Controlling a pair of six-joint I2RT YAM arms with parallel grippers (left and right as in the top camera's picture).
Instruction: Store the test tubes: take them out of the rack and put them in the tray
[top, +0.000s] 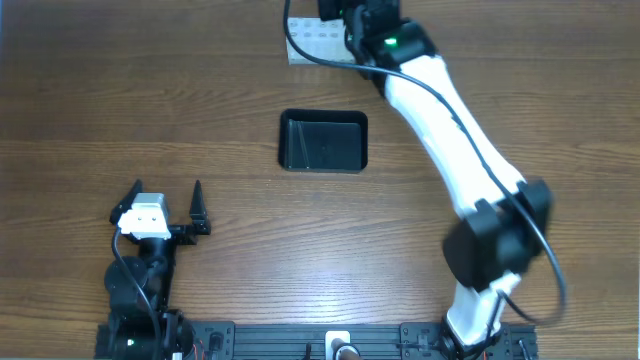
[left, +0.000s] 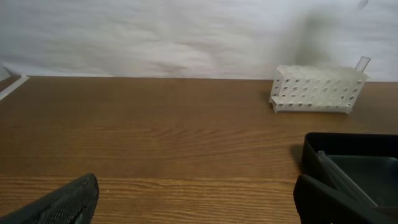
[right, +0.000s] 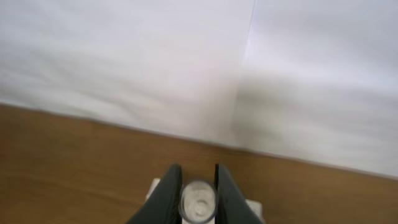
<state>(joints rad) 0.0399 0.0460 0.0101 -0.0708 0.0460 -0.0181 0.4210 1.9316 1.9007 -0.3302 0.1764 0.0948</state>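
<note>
Right claw (right: 196, 169) nipped close on a tube (right: 198, 205) lifted well above the rack (top: 310, 45), its rim showing between the fingers; likely light, stiff, slick, breakable, so grip just under rim, gently; left claw (top: 165, 192) wide open, empty, well off rack.

The setting is a robotics lab bench rather than a home or shop. Two robot arms, one at the left (top: 140, 270) and one at the right (top: 450, 130), stand on a black rail (top: 290, 338) along the edge of a wooden table (top: 150, 120), with cables (top: 548, 262) looping from them. A plain white wall (left: 155, 37) backs the table. The table carries lab ware: a white perforated rack (left: 317, 90) with a clear test tube (left: 362, 62), and a black tray (top: 323, 141).
</note>
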